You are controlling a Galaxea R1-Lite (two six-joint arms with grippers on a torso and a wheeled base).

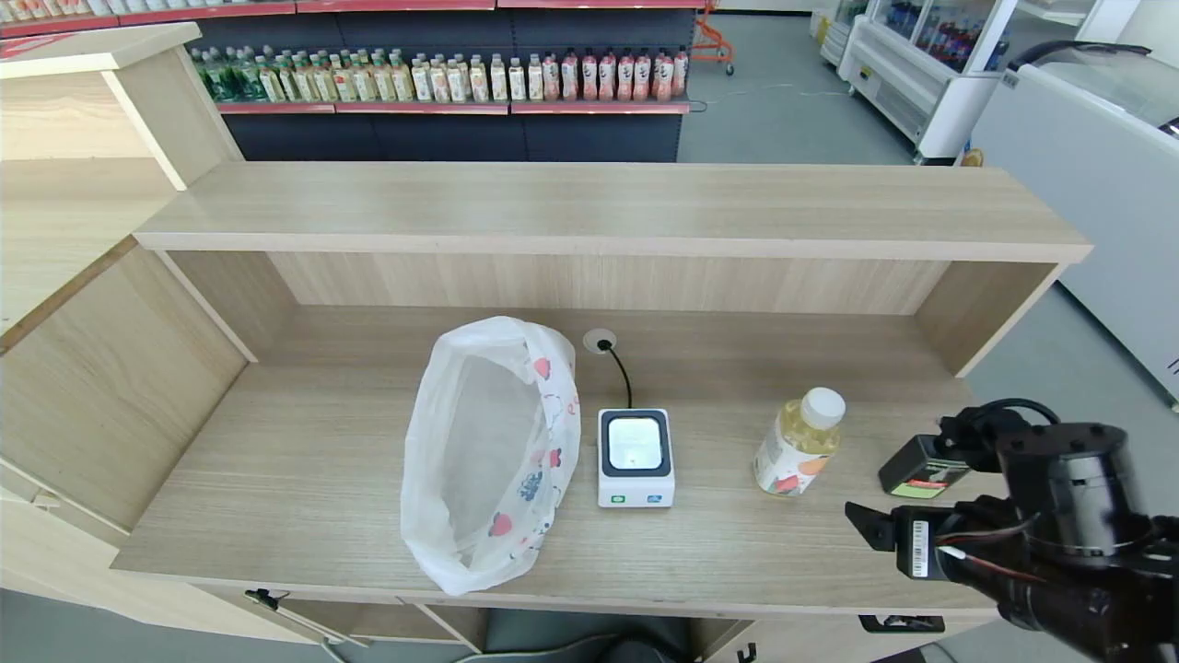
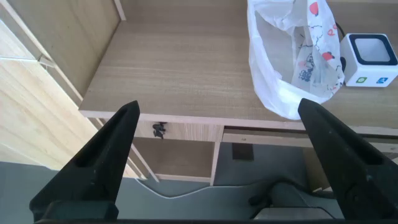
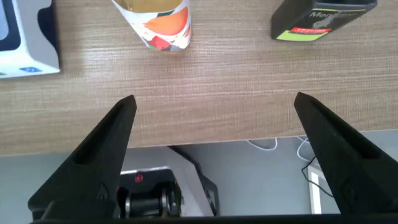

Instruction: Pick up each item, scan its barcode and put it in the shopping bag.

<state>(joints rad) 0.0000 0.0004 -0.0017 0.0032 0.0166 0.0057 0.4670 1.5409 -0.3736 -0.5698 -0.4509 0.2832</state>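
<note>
A white plastic shopping bag (image 1: pixel 488 451) with small prints lies open-mouthed on the wooden counter (image 1: pixel 304 479), left of the white barcode scanner (image 1: pixel 636 456). To the scanner's right stands a bottle (image 1: pixel 799 442) of yellow drink with a white cap, and further right lies a small black box (image 1: pixel 921 468) with a green and red label. My right gripper (image 3: pixel 216 102) is open and holds nothing, above the counter just inside its front edge, before the bottle (image 3: pixel 158 22) and the black box (image 3: pixel 320 18). My left gripper (image 2: pixel 219 109) is open too, off the front edge near the bag (image 2: pixel 292 56).
The counter is boxed in by a raised back ledge (image 1: pixel 608 207) and wooden side walls. A black cable (image 1: pixel 622 373) runs from the scanner to a hole at the back. Drawers (image 2: pixel 180 130) sit under the front edge. Drink shelves and freezers stand beyond.
</note>
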